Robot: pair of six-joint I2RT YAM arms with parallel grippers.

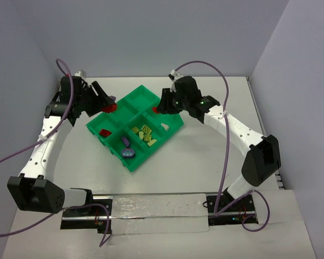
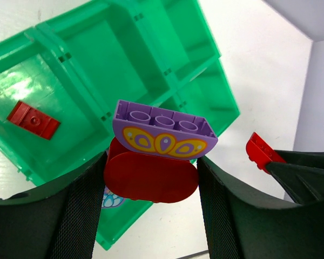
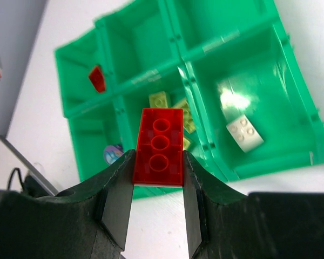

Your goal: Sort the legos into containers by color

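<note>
In the top view, we find the left end effector [image 1: 109, 106] over the far-left edge of the green tray [image 1: 144, 99] on the table [image 1: 205, 156], and the right end effector [image 1: 159, 108] over its far-right edge. In the left wrist view, the left end effector is closed on a red rounded brick [image 2: 150, 177] with a purple brick [image 2: 163, 129] stacked on it, above the tray. In the right wrist view, the right end effector clamps a red brick [image 3: 159, 145] above bins holding a white brick [image 3: 244, 133] and yellow-green bricks [image 3: 171, 106].
</note>
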